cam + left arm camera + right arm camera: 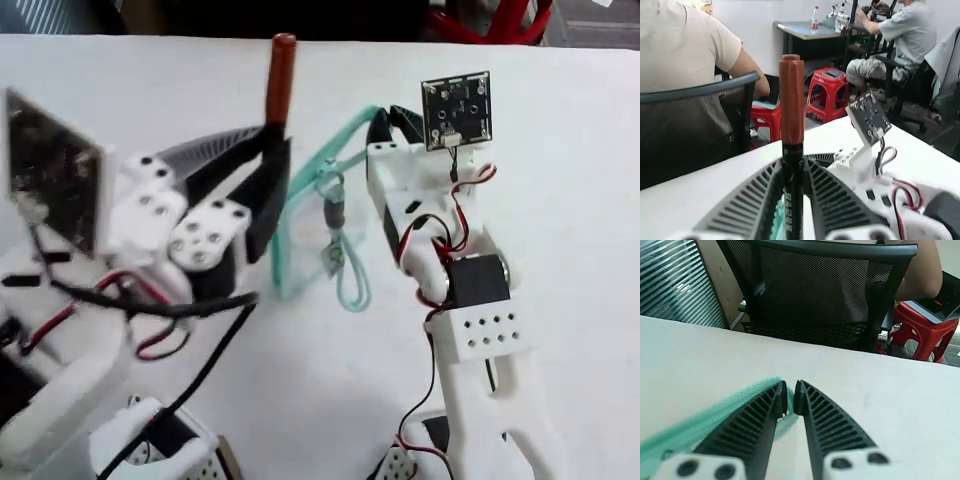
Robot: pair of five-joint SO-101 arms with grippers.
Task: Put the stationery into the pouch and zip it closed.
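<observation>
Jaws of the left gripper (272,140) are pressing together on a brown marker (281,75), pinching it low on its barrel; the marker is standing close to upright, its brown upper part rising clear above the jaw tips. In the left wrist view the same gripper (793,162) is holding the marker (791,115) squarely between its ribbed faces; the barrel is turning darker below the grip.

Jaws of the right gripper (388,120) are drawn almost fully together; in the right wrist view this gripper (790,387) appears to be pinching the teal zip edge (715,415) of the pouch (300,230), though the contact point is sitting right at the tips and is hard to make out.

Pouch, clear with a teal border, is sitting between the two arms on the white counter (560,160); its zip edge is running from the right gripper down toward the left arm; I cannot tell whether the body is lying flat or being held partly off the surface. Marker is standing just beside the pouch on the left arm's side, outside it. A teal cord loop (352,285) is trailing from the pouch onto the counter, near the right arm.

Behind the counter a black mesh chair (815,290) is standing.
</observation>
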